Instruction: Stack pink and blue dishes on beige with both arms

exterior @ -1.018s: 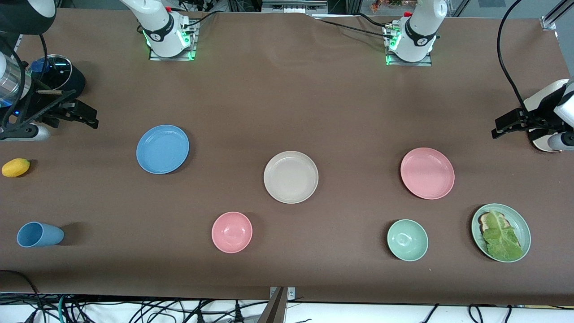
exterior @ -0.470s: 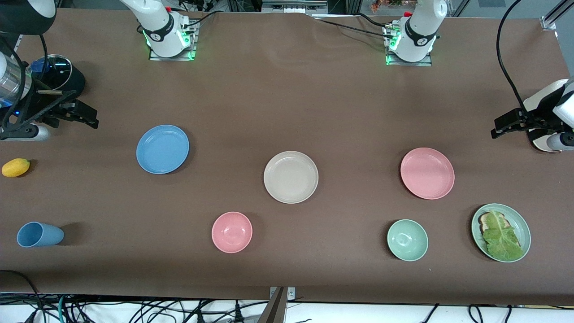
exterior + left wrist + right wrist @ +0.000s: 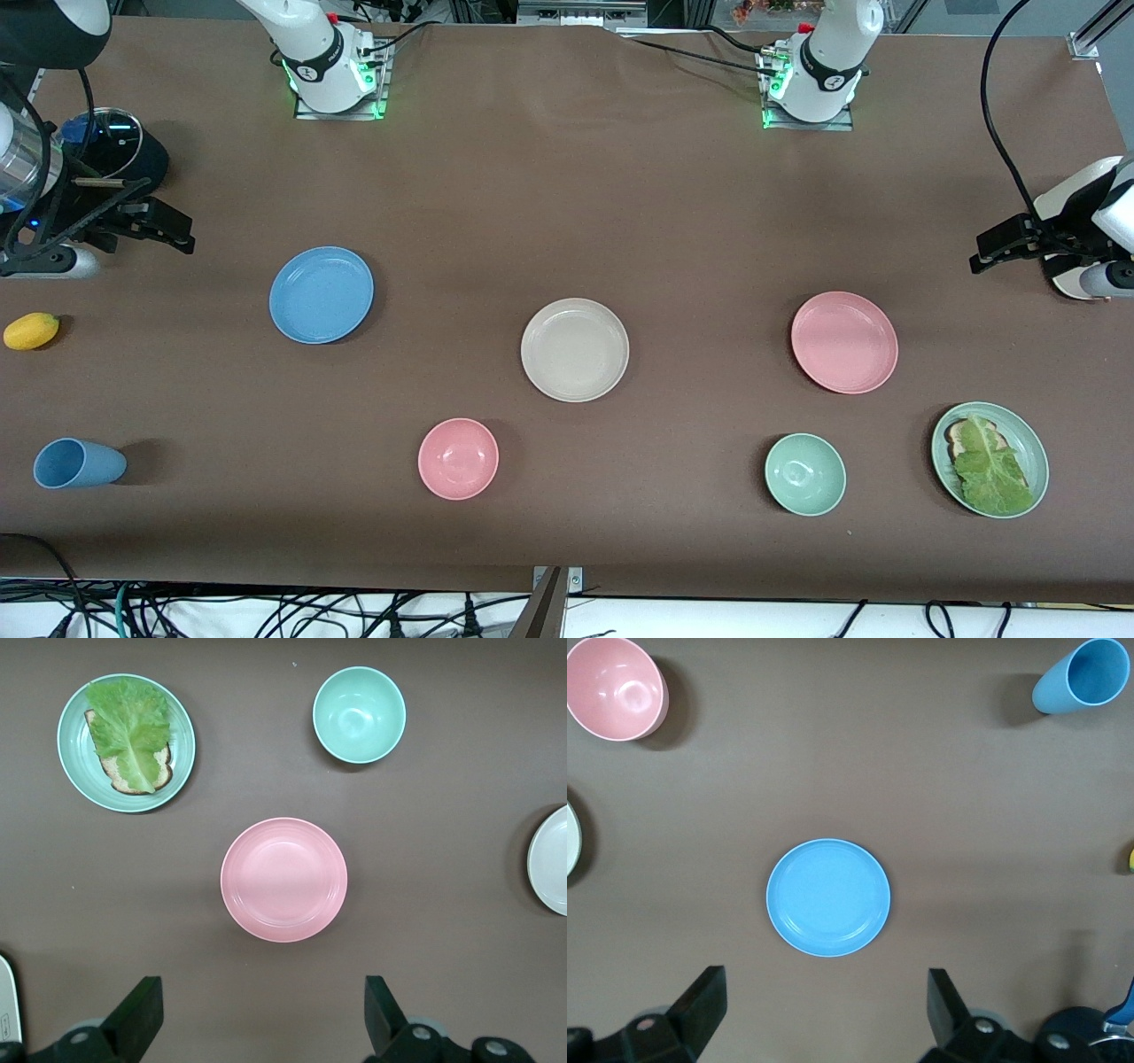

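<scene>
I see a brown table (image 3: pixel 567 195): beige plate (image 3: pixel 574 349) mid-table, blue plate (image 3: pixel 321 294) toward the right arm's end, pink plate (image 3: pixel 843 342) toward the left arm's. Left end effector (image 3: pixel 261 1014) and right end effector (image 3: pixel 824 1010) both wide open, empty.

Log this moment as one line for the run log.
stage: nothing stacked | left gripper: open, above pink plate | right gripper: open, above blue plate | beige plate: bare, between them

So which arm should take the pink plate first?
Left. Its open claw hangs high with the pink plate centred in its wrist view; the right claw, also open, is lined up on the blue plate.
</scene>
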`<act>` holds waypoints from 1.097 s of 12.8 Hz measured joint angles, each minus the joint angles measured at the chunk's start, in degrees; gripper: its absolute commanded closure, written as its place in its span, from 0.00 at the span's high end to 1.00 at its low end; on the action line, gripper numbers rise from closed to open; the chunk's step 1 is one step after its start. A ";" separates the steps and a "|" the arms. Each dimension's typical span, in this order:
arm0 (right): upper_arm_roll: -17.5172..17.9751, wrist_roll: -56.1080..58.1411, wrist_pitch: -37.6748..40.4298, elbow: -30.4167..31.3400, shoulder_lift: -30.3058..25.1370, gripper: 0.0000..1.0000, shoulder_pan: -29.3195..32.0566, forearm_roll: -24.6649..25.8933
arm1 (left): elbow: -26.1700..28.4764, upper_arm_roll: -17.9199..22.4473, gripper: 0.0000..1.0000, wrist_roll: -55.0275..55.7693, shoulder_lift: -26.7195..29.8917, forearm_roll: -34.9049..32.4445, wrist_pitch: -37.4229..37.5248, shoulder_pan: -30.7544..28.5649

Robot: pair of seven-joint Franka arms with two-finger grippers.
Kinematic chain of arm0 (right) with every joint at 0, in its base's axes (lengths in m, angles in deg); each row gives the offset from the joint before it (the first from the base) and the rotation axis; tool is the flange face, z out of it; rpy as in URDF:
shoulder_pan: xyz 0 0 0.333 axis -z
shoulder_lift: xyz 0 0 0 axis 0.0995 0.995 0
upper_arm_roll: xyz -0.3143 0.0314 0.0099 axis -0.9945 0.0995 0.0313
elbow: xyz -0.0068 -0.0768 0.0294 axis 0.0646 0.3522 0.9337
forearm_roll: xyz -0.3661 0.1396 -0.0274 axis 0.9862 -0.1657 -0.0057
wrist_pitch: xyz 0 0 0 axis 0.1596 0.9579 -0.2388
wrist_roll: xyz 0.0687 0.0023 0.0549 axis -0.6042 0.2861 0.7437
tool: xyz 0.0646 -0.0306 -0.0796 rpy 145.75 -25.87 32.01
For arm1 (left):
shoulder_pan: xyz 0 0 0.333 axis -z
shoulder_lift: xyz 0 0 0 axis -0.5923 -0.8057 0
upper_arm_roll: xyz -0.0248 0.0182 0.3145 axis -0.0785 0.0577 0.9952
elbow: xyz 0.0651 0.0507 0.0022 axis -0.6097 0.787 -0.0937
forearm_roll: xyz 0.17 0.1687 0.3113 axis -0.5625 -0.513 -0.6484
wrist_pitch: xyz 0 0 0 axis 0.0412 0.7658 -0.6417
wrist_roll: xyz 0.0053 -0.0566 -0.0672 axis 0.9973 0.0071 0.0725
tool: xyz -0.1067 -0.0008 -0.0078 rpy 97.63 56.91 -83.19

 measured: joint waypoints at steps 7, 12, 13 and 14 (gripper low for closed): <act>0.00 0.00 -0.02 0.00 0.00 1.00 0.00 0.00 | 0.08 -0.10 1.00 0.00 0.00 0.00 0.06 0.00; 0.00 0.00 -0.61 0.00 0.00 1.00 0.00 0.00 | 0.09 -0.11 1.00 0.00 -0.01 0.00 0.09 0.00; 0.00 -0.01 -0.94 0.00 0.00 1.00 0.01 0.00 | 0.09 -0.11 1.00 0.00 -0.01 0.00 0.09 0.00; -0.01 -0.01 -1.20 0.00 0.00 1.00 0.01 0.00 | 0.09 -0.11 1.00 0.00 -0.01 0.00 0.09 0.00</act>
